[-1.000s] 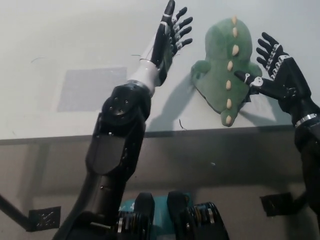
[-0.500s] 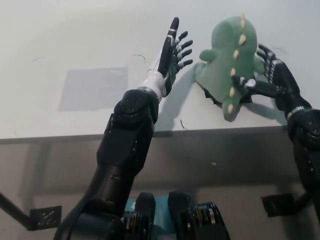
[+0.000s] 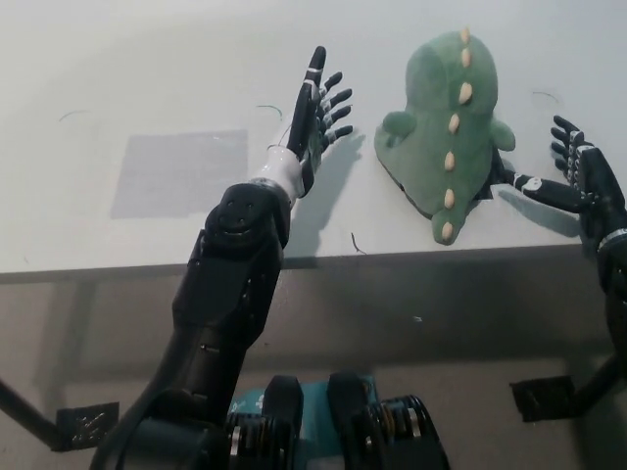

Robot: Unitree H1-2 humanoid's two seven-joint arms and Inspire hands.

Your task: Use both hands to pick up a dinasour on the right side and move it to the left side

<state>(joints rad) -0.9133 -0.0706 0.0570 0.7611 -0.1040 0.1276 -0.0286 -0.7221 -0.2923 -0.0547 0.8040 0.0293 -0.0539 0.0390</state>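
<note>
Head view shows a green toy dinosaur (image 3: 446, 137) sitting upright on the white table (image 3: 147, 78). It is on the right part of the table, close to the front edge. A row of pale spikes runs down its back, from its head to its tail near the front edge. No writing or label can be read on it

Left hand (image 3: 315, 117) is up above the table, just left of the dinosaur and not touching it. Its fingers are straight and spread apart, and it holds nothing. Its dark arm (image 3: 235, 284) comes up from the bottom of the picture, over the front edge of the table

Right hand (image 3: 580, 176) is near the right edge of the table, on the other side of the dinosaur. Its fingers are spread apart too, and it holds nothing. One finger reaches toward the toy's right side and looks very close to it

A grey square patch (image 3: 181, 171) lies on the table, left of the left hand
</note>
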